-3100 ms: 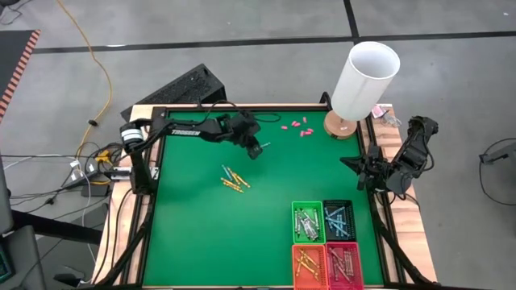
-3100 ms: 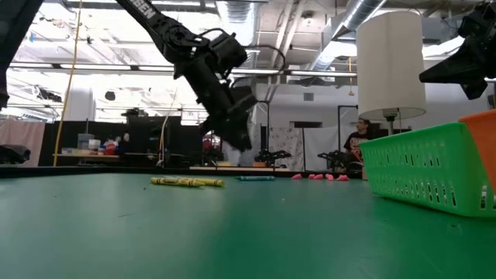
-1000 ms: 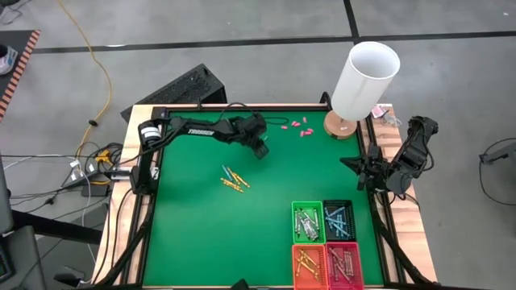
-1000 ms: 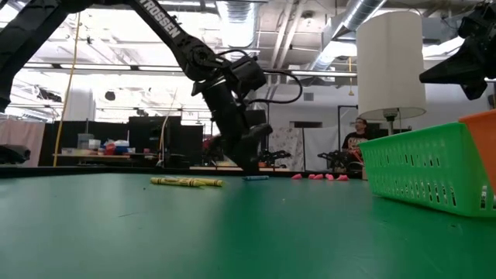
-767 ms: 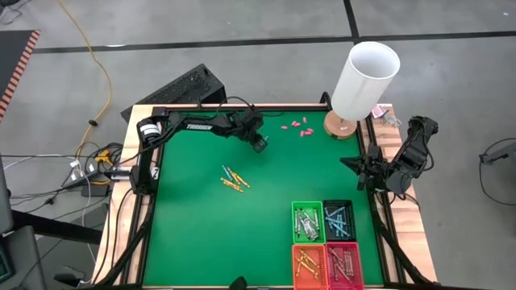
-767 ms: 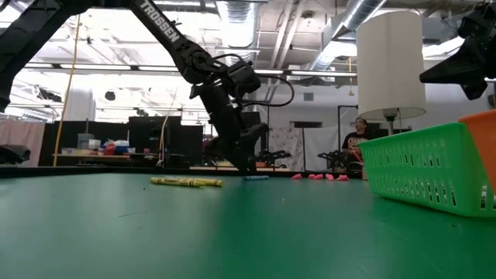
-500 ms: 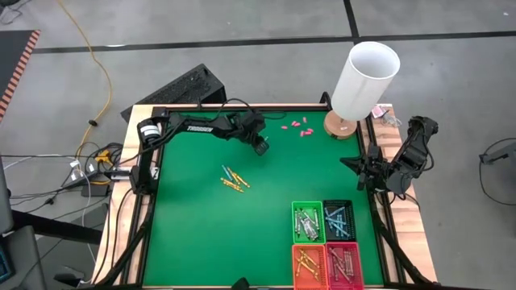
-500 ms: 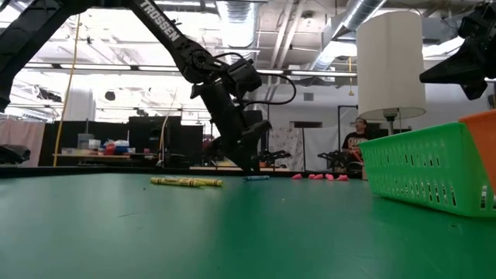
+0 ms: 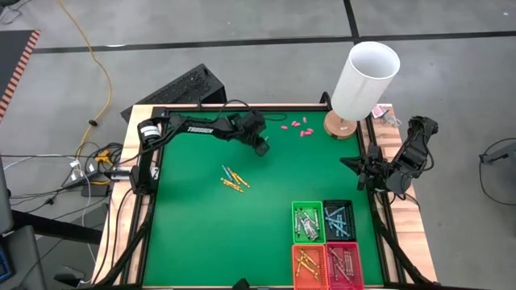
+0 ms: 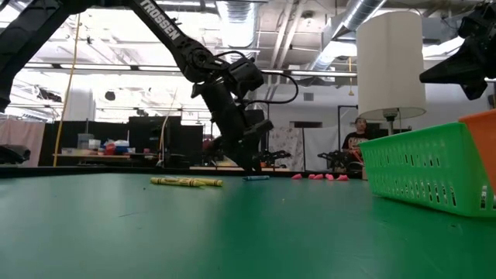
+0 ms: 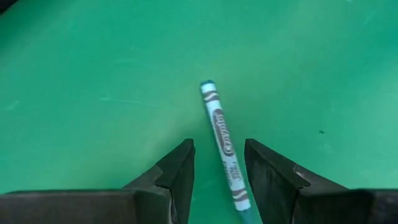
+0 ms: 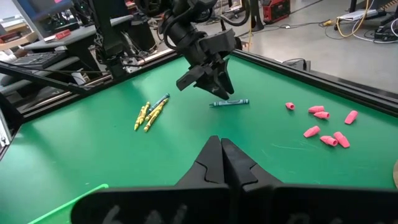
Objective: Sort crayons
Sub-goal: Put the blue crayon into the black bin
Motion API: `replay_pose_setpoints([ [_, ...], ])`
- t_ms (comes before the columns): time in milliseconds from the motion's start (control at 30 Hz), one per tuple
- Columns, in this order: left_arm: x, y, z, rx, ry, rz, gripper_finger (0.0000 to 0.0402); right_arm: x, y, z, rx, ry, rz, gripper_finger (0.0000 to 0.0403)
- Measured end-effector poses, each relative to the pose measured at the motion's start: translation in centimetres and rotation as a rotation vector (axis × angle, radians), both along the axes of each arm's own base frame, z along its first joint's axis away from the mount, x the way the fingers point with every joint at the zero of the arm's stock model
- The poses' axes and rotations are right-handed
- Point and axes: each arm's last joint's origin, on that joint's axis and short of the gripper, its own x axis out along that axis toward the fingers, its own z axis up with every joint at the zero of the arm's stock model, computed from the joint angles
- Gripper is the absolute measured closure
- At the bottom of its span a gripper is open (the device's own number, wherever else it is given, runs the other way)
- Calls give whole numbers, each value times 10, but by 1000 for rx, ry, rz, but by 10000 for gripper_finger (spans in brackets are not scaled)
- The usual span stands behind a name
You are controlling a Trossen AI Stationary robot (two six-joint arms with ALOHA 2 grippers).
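Observation:
A blue crayon lies flat on the green table near its far edge. My left gripper is open and slants down over it, one finger on each side of the crayon's near half. I cannot tell whether they touch it. In the low view the fingertips stand just above the table beside the crayon. A few yellow crayons lie together nearer the table's middle. My right gripper is shut on nothing, at the table's right edge.
Four small baskets stand at the near right: green, black, orange and pink, each holding crayons. Stubby pink pieces lie at the far edge. A white lamp stands at the far right corner.
A few seconds ago my left gripper hung higher; it has come down over the blue crayon. Over the last second it has stayed there, open, and the crayon has kept its place.

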Motion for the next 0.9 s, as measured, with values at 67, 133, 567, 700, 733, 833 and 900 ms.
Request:
replay_pose_setpoints([
  [67, 0, 1, 0, 1, 0, 3, 271, 0, 0, 0, 0, 0, 0, 403],
  [133, 0, 1, 0, 3, 2, 6, 271, 0, 0, 0, 0, 0, 0, 403],
  [567, 0, -2, 0, 22, 18, 10, 271, 0, 0, 0, 0, -1, 0, 403],
  [700, 1, -3, 0, 21, 17, 8, 271, 0, 0, 0, 0, -1, 0, 403],
  [733, 1, -4, 0, 21, 17, 7, 271, 0, 0, 0, 0, -1, -1, 403],
  [833, 2, -5, 0, 21, 17, 3, 271, 0, 0, 0, 0, -1, 0, 403],
  [900, 3, -5, -4, 20, 19, 2, 271, 0, 0, 0, 0, -1, -1, 403],
])
